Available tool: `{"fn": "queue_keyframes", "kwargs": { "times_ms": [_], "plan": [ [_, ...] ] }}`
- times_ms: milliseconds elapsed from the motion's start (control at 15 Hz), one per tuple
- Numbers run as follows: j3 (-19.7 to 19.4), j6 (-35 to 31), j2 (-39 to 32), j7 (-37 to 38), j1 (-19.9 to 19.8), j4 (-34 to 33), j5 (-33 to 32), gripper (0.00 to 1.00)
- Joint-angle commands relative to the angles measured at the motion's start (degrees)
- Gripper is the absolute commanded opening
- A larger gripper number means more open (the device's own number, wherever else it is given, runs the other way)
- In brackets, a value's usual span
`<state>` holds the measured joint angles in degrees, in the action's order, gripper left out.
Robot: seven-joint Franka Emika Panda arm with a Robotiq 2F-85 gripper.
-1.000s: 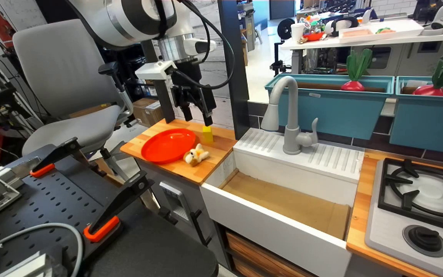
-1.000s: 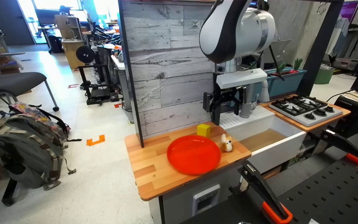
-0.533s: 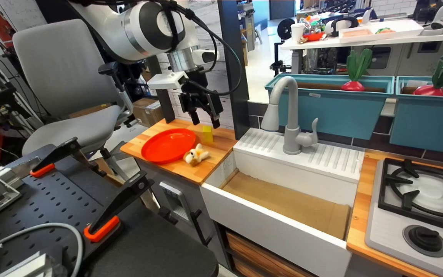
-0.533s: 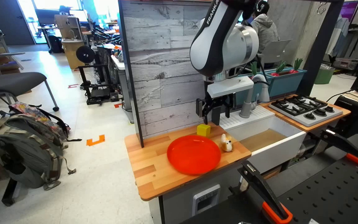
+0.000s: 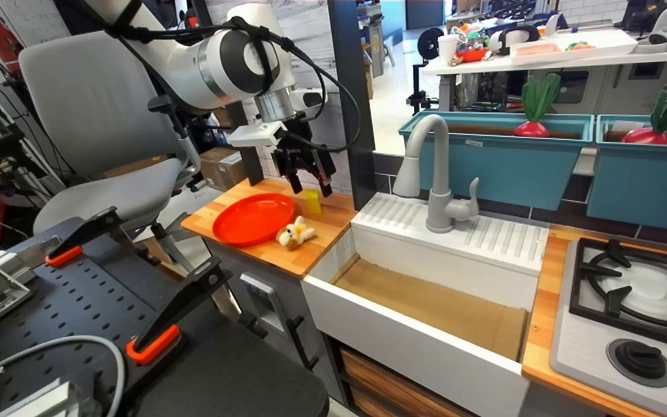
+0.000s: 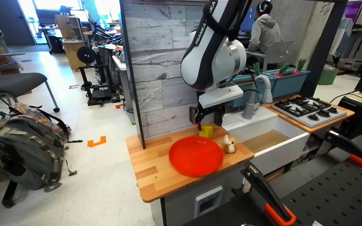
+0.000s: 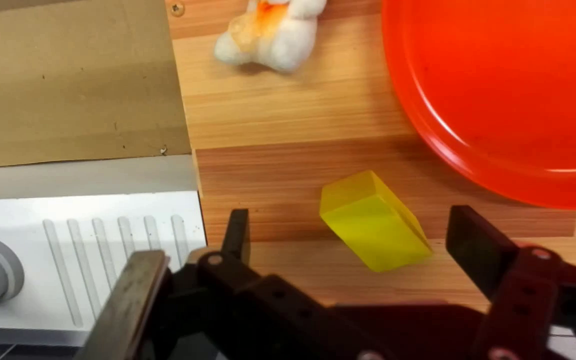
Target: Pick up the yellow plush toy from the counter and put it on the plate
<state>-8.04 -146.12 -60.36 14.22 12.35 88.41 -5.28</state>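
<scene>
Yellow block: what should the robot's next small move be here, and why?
Probably a small straight descent of the gripper, jaws open. In an exterior view the jaws seem to reach only about the top of the yellow block, and the wrist view shows it between them, so going lower should bring its sides into reach before closing.

Round glossy orange-red plate (image 7: 508, 90), white-and-tan plush animal (image 7: 288, 37): both are being cut off by wrist view's top edge

The plate (image 7: 508, 100) looks like smooth, shiny plastic. The counter (image 7: 288, 117) is wood. The white toy (image 7: 280, 37) looks soft and fluffy, the block (image 7: 373, 225) smooth and dull.
</scene>
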Motion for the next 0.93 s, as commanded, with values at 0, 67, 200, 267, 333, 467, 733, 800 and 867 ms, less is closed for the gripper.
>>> {"fn": "queue_keyframes", "kwargs": {
  "times_ms": [0, 67, 200, 267, 333, 467, 733, 800, 867],
  "plan": [
    [-1.2, 2.3, -3.3, 1.4, 1.2, -5.0, -1.5, 0.91],
    [-1.3, 2.8, -3.7, 1.4, 1.2, -5.5, -1.6, 0.74],
    [-1.4, 3.3, -4.2, 1.4, 1.2, -6.0, -1.6, 0.58],
    [-1.4, 3.5, -4.3, 1.2, 1.2, -6.1, -1.6, 0.51],
    [-1.4, 3.6, -4.5, 1.2, 1.1, -6.2, -1.6, 0.42],
    [-1.4, 3.8, -4.5, 1.1, 1.0, -6.1, -1.6, 0.27],
    [-1.5, 4.1, -4.0, 1.1, 0.9, -5.4, -1.8, 0.07],
    [-1.4, 3.2, -3.3, 1.0, 0.8, -4.3, -1.8, 0.08],
    [-1.2, 2.5, -2.4, 0.8, 0.7, -3.0, -1.7, 0.08]
  ]
}}
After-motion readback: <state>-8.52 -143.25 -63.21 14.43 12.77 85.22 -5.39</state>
